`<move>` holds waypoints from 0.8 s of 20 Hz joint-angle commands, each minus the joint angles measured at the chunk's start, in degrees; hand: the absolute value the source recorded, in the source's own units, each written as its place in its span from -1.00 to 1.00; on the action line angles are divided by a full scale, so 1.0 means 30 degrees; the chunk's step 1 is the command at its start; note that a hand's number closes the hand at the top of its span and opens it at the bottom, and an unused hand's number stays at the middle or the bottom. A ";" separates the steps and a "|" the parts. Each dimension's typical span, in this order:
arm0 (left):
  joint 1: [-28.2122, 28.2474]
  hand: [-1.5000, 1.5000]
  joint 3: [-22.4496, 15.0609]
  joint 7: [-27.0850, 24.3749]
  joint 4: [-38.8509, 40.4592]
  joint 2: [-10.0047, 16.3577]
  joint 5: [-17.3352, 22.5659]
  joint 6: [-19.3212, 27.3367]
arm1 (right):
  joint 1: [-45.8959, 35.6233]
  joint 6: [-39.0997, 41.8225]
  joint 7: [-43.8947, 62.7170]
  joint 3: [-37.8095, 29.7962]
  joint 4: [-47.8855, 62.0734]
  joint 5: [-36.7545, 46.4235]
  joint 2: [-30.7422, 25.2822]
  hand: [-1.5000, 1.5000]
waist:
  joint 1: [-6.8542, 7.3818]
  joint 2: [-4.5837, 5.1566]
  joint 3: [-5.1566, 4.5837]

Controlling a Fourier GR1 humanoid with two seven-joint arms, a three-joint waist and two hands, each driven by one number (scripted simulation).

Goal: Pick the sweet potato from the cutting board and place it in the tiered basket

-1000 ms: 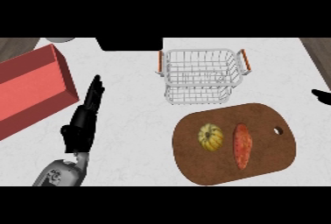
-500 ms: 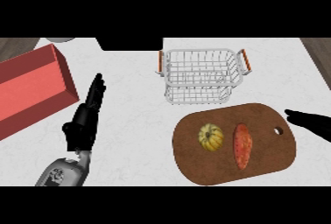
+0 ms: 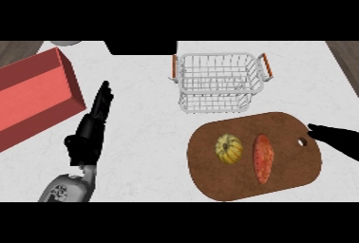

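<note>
An orange sweet potato (image 3: 263,157) lies lengthwise on the brown oval cutting board (image 3: 280,185), right of a small yellow squash (image 3: 229,148). The white wire tiered basket (image 3: 219,81) with orange handles stands behind the board, nothing visible inside. My right hand (image 3: 337,139) enters from the right edge with straight fingers over the board's right rim, a short way right of the sweet potato and not touching it. My left hand (image 3: 90,128) rests open at the left, fingers pointing up the counter.
A red box (image 3: 32,97) lies at the far left. A dark object (image 3: 140,46) sits at the back edge beside the basket. The counter is white marble.
My right hand has come in from the right edge and moved down and left until it reaches the board's right rim. The left hand and the objects have not moved.
</note>
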 commanded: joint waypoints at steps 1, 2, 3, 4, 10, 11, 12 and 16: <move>-0.0072 0.00 0.0187 -0.1519 0.1486 -0.0948 -0.0457 -0.0065 | 0.0067 0.0370 -0.1292 0.0494 0.0262 0.2938 0.0611 -1.00 | -0.0026 0.0024 0.0005; 0.0728 0.00 0.0095 -0.0194 -0.0285 -0.0359 -0.0669 -0.0283 | 0.0038 0.0649 -0.2844 -0.0282 0.0947 0.3485 0.0387 -1.00 | 0.0023 0.0004 0.0011; 0.0386 0.00 0.0046 0.0319 -0.0523 -0.0570 -0.0876 -0.0142 | -0.0941 0.1292 -0.0477 -0.0389 0.0628 0.1957 0.0184 -1.00 | 0.0037 0.0003 -0.0001; 0.0153 0.00 -0.0056 0.0447 -0.0311 -0.1106 -0.1059 0.0311 | 0.0904 0.0741 -0.3407 -0.0644 0.0216 0.4176 0.0199 -1.00 | -0.0061 -0.0005 0.0014; -0.0385 0.00 0.1008 0.0418 0.0166 -0.0761 -0.1037 -0.0775 | 0.0246 -0.0672 -0.5525 0.1876 0.1409 0.8101 0.1044 -1.00 | 0.0028 0.0020 0.0014; 0.0185 0.00 0.0376 0.0093 -0.0093 -0.1358 -0.1356 -0.0347 | 0.0338 -0.0793 -0.4525 0.2476 -0.0150 0.7899 0.1646 -1.00 | 0.0015 0.0005 0.0008; -0.0801 0.00 0.1705 -0.0772 0.1671 -0.0790 -0.0526 -0.1277 | 0.0053 -0.0415 -0.5816 0.1688 0.0353 0.7903 0.0616 -1.00 | -0.0044 0.0026 0.0005; -0.0079 0.00 0.1665 -0.1047 0.1298 -0.1172 -0.0796 -0.1574 | 0.0999 -0.1631 -0.6765 0.2225 0.0027 1.0109 0.1364 -1.00 | -0.0058 0.0003 0.0004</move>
